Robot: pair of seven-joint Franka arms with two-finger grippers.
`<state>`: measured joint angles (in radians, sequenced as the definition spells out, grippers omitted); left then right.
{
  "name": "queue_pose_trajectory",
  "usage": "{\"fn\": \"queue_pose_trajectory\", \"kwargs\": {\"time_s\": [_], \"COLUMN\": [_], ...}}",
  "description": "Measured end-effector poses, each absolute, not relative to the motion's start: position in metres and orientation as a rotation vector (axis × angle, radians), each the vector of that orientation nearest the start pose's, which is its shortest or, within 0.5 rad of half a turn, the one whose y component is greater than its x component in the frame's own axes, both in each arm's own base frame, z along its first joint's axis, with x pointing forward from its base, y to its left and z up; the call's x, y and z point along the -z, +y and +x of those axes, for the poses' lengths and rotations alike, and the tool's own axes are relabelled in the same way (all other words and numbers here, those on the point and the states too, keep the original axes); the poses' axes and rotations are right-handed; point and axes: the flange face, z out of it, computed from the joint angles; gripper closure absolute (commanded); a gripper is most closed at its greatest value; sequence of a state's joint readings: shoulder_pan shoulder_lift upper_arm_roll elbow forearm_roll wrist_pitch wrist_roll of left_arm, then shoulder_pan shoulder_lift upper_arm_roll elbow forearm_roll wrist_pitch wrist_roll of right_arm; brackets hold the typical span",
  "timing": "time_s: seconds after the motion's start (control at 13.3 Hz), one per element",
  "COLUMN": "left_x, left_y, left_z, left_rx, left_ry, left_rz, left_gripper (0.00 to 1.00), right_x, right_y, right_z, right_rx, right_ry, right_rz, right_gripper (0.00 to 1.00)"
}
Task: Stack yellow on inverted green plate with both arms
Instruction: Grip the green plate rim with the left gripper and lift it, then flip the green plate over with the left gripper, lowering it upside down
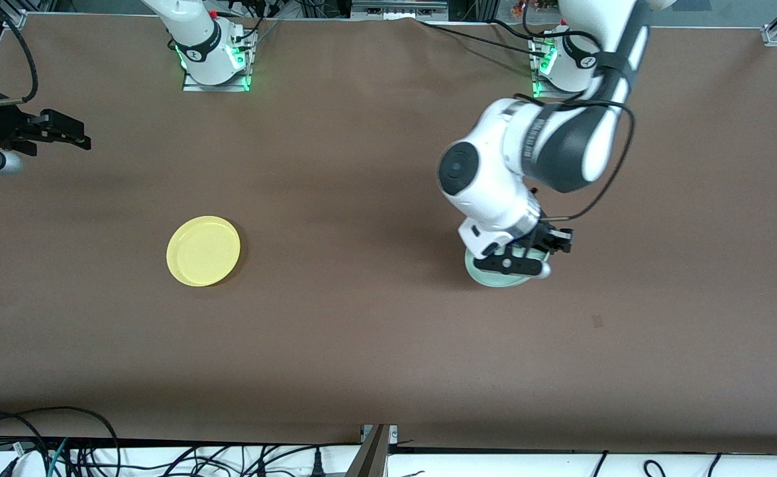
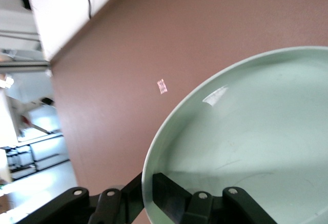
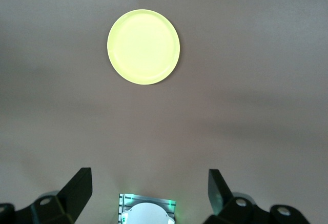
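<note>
The pale green plate (image 1: 502, 279) is well above the table toward the left arm's end, mostly hidden under the left arm's wrist. My left gripper (image 1: 526, 262) is shut on its rim. In the left wrist view one finger (image 2: 174, 201) lies on the plate's face (image 2: 256, 131) and the other sits outside the rim. The yellow plate (image 1: 203, 251) lies flat and face up on the table toward the right arm's end, and also shows in the right wrist view (image 3: 143, 46). My right gripper (image 1: 78, 136) waits high and open at that end, well away from the yellow plate.
The arms' bases (image 1: 214, 56) (image 1: 564, 63) stand along the table's edge farthest from the front camera. Cables (image 1: 83, 450) run below the edge nearest to it. A small mark (image 1: 597, 321) lies on the brown table beside the green plate.
</note>
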<state>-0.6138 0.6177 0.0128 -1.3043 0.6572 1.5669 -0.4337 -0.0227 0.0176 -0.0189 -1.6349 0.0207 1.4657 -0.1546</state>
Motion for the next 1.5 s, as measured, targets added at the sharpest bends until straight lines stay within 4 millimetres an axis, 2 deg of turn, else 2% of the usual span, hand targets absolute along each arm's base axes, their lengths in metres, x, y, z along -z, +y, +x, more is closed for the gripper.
{"fn": "queue_pose_trajectory", "kwargs": {"time_s": [0.15,0.3,0.45,0.68,0.9,1.2,1.5], "left_x": [-0.346,-0.307,-0.281,-0.266,-0.255,-0.228,-0.212], "left_y": [-0.398,-0.443,-0.468,-0.501,-0.513,-0.523,-0.521], "left_z": [0.574,0.542,0.524,0.503,0.504,0.503,0.507], "left_rx": [0.141,0.215,0.315,0.412,0.485,0.638,0.684], "left_ry": [0.345,0.345,0.401,0.476,0.482,0.481,0.473], "left_rz": [-2.294,-2.226,-2.11,-2.019,-1.932,-1.752,-1.696], "left_gripper": [1.0,1.0,1.0,1.0,1.0,1.0,1.0], "right_x": [-0.577,-0.577,-0.577,-0.577,-0.577,-0.577,-0.577], "right_y": [-0.02,-0.02,-0.02,-0.019,-0.019,-0.019,-0.019], "right_z": [0.544,0.544,0.544,0.544,0.544,0.544,0.544], "right_rx": [-0.285,-0.285,-0.285,-0.285,-0.285,-0.285,-0.287], "right_ry": [-0.175,-0.174,-0.175,-0.179,-0.179,-0.178,-0.178], "right_rz": [-3.085,-3.085,-3.085,-3.085,-3.085,-3.085,-3.085], "right_gripper": [0.0,0.0,0.0,0.0,0.0,0.0,0.0]}}
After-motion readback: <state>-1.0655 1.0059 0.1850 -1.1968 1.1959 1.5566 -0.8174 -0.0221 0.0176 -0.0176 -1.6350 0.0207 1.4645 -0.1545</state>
